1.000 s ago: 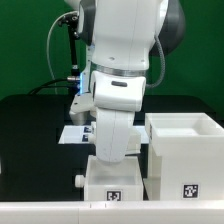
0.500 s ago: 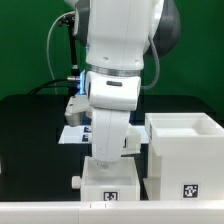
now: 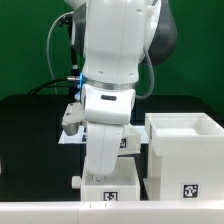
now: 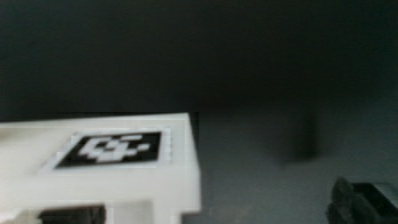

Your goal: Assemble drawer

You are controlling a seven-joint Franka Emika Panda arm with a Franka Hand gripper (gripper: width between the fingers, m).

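A small white drawer tray (image 3: 110, 188) with a square tag stands at the front middle of the black table. The large white cube casing (image 3: 186, 150), open on top and tagged on its front, stands just to the exterior view's right of it. My arm reaches down over the small tray, and my gripper (image 3: 104, 170) is low at its top. In the blurred wrist view the tray's tagged white face (image 4: 118, 150) lies close. My gripper (image 4: 214, 210) is open; one dark fingertip (image 4: 71, 214) is over the white part and the other (image 4: 366, 196) is over the black table.
The marker board (image 3: 66, 139) lies behind the arm, mostly hidden. A small white knob (image 3: 80, 181) sticks out beside the small tray on the exterior view's left. A white rail (image 3: 40, 213) runs along the table's front edge. Cables hang at the back.
The arm has leaned further over and come down toward the small tray. The tray has shifted slightly to the exterior view's left; the casing has not moved.
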